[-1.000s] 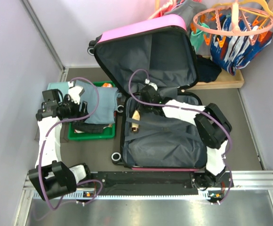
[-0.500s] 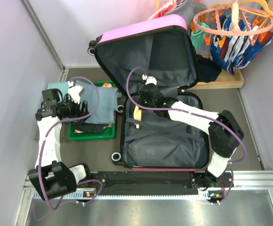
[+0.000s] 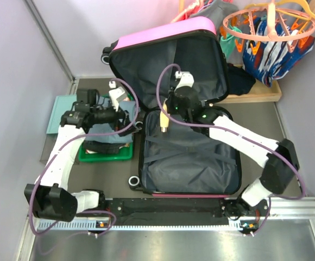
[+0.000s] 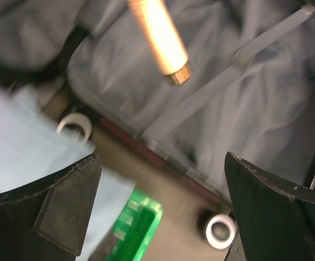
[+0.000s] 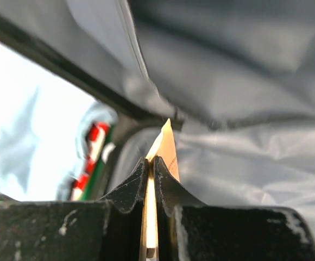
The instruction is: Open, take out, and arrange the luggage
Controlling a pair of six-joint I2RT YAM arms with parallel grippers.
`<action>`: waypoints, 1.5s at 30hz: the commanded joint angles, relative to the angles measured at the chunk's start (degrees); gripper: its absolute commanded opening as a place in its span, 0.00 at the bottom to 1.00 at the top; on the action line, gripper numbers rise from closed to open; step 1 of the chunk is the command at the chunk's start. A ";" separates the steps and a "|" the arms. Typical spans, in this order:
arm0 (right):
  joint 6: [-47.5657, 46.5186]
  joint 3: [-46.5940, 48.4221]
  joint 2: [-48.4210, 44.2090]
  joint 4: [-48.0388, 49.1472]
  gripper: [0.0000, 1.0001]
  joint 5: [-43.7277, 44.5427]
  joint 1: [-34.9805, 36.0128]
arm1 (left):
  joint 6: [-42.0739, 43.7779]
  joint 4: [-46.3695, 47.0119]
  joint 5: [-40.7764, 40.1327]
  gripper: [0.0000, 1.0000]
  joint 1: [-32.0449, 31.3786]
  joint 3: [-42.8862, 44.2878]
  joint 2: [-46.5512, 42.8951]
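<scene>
**Right hand pinches a tube over the open luggage; left hand spread wide beside it**

The luggage (image 3: 184,168) lies open at the middle of the worktop, its base flat and its pink lid propped up toward 12 o'clock. The right arm stretches from its mount at 5 o'clock across the grey lining toward 11 o'clock. The right hand (image 5: 151,163) is tilted well over, clamped on the flat end of a tan tube (image 5: 168,147) that hangs above the base's far-left corner. The left arm rises from 7 o'clock and bends toward 3 o'clock. The left hand (image 4: 162,160) is spread wide and holds nothing, over the green tray (image 3: 106,154) at the luggage's 9 o'clock.
</scene>
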 commanded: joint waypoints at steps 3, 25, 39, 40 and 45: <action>1.11 3.87 -6.76 4.46 0.00 2.52 0.41 | -12.76 15.04 3.97 0.99 -7.72 4.24 3.43; 2.08 4.84 -8.87 7.45 0.00 -2.14 6.12 | -19.62 24.99 -6.32 0.03 -17.49 8.02 10.39; -5.74 0.90 -13.26 2.62 0.63 -2.85 6.03 | 5.65 -0.67 -36.54 0.00 1.80 4.78 0.36; -5.91 0.18 -13.70 2.62 0.64 -2.32 6.03 | 7.51 -2.59 -37.69 0.00 4.55 4.34 0.62; -7.32 -2.10 -15.03 1.04 0.65 -0.74 6.03 | 18.58 -5.96 -41.03 0.00 21.05 0.66 -0.25</action>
